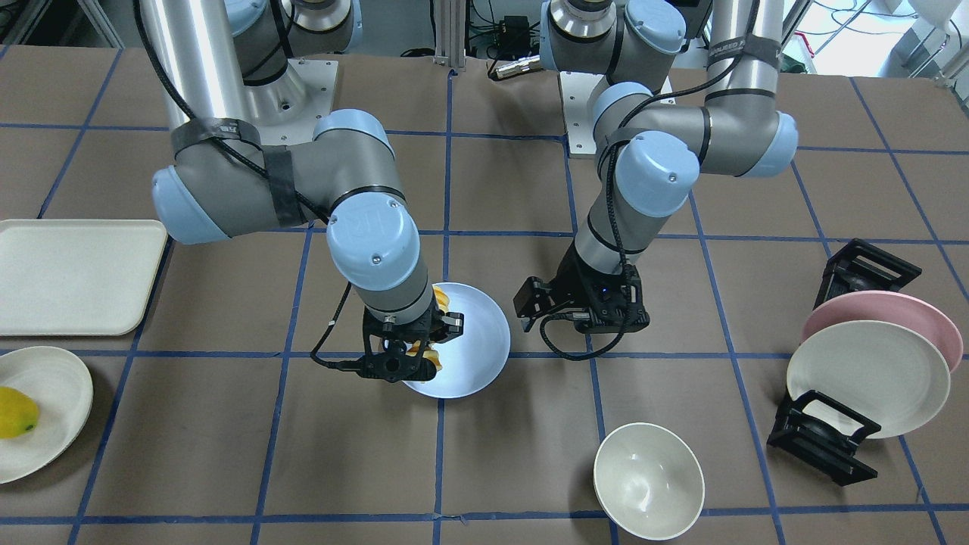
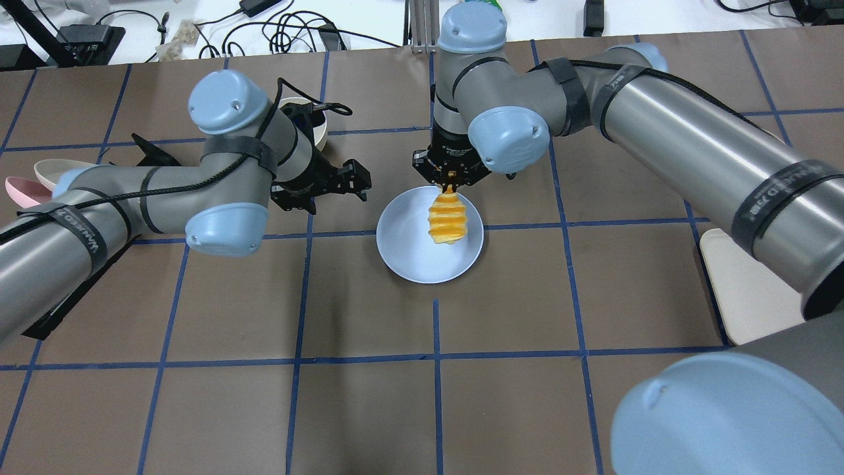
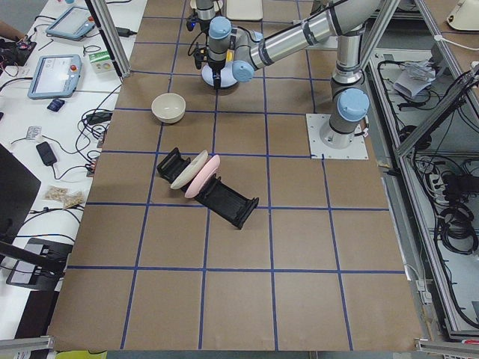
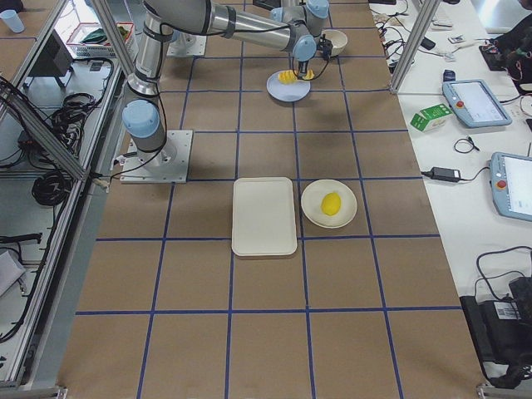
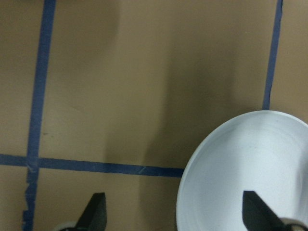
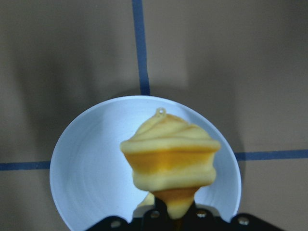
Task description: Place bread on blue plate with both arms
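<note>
1. A brown paper-covered table (image 2: 369, 409) is marked into squares by blue tape.
2. The blue plate (image 2: 412, 254), round, shallow and matte lavender-blue, lies flat near the middle of the table.
3. The bread (image 2: 447, 221), a small ridged loaf of pale yellow slices with orange-brown crust bands, is held above the plate.
4. The right gripper (image 2: 450, 183), black, pinches the bread's narrow end.
5. The right arm (image 2: 692, 152) is a smooth silver-grey tube with rounded pale blue joint caps.
6. The left gripper (image 5: 173, 216) hovers just beside the plate's rim, its jaws spread wide.
7. The left arm (image 2: 132, 198) matches the right in finish.
8. A glossy cream bowl (image 1: 649, 481) stands upright, apart from the plate.
9. A black rack (image 1: 821, 439) holds a pink plate (image 1: 908, 310) and a cream-white plate (image 1: 867, 378) tilted on edge.
10. A flat cream tray (image 1: 76, 276) with rounded corners lies at the table's other end.
11. Near the tray, a smooth yellow fruit (image 1: 15, 412) rests on a cream plate (image 1: 53, 446).
</note>
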